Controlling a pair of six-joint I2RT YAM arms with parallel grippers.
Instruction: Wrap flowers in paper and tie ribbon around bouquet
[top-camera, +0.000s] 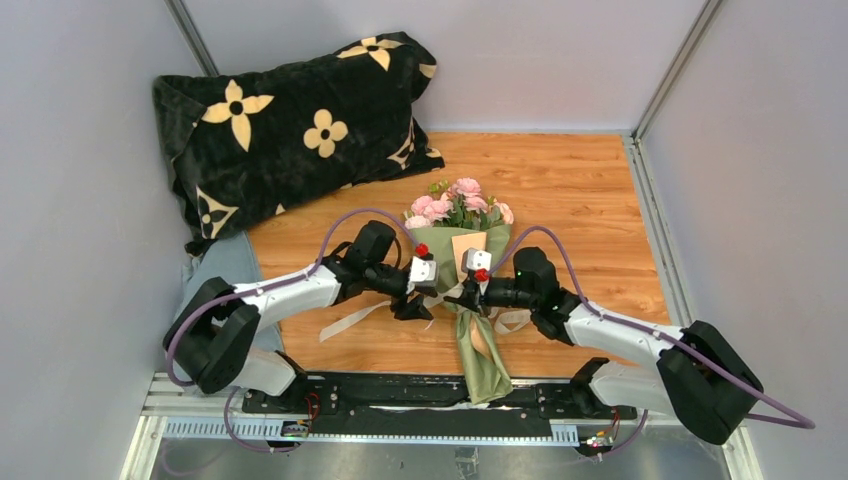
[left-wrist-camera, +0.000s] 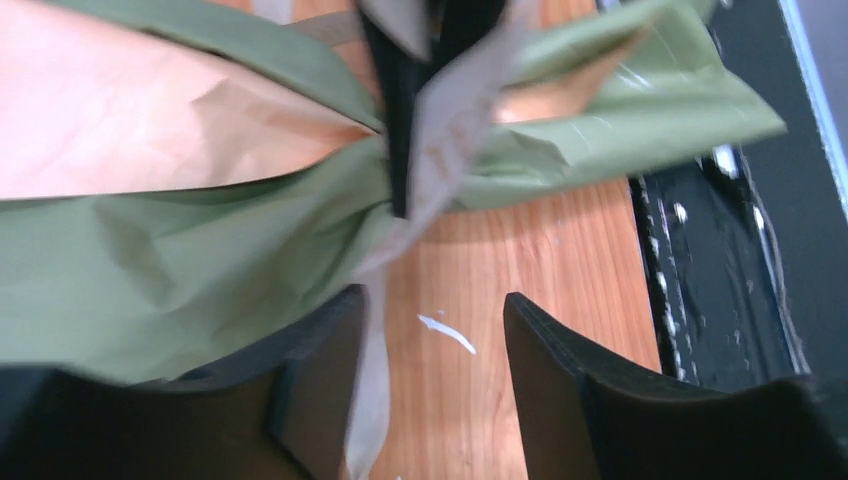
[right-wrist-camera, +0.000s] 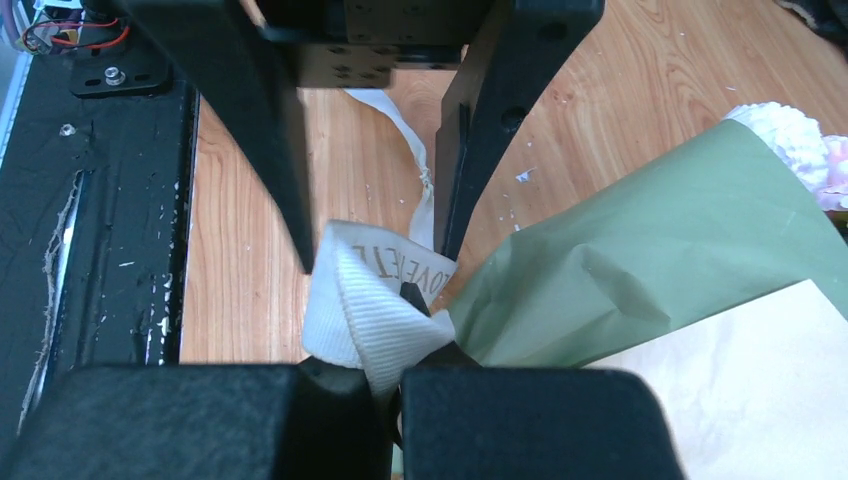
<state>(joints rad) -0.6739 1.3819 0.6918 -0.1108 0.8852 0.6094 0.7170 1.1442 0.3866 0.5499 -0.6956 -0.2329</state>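
While left fingers (left-wrist-camera: 570, 400) gape, right fingers (right-wrist-camera: 520, 420) pinch ribbon (right-wrist-camera: 370, 310)

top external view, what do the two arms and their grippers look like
Both the left arm and the right arm have white shells between bulky black joints. A purple cable loops along each one. Near each wrist sits a small white block topped with a red knob. The left gripper and right gripper are matte black with tapered fingers.

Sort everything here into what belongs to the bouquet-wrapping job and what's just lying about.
Job in hand:
flowers
paper
ribbon, pinched in the right gripper

Lying about:
black pillow
blue-grey cloth
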